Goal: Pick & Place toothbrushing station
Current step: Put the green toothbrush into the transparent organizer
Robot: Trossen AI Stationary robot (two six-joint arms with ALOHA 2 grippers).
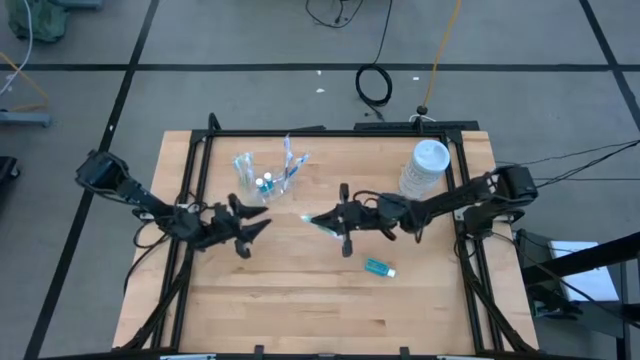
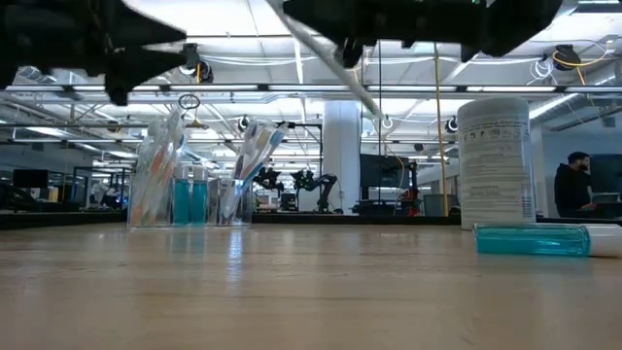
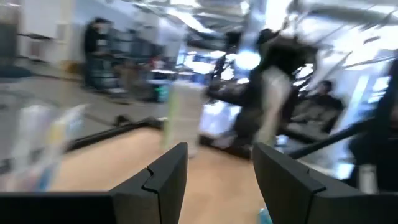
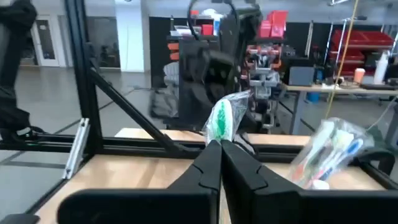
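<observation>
The right gripper is pinching 1 toothbrush, handle slanting down; the clear cup is standing beyond it, nearer the empty, spread left gripper.

We see the left arm reaching in from the table's left edge, its left gripper held above the table left of centre, fingers spread apart and seemingly empty. The right arm stretches in from the right edge, nearly level; its right gripper sits mid-table, raised, fingers pressed together on a wrapped toothbrush
</observation>
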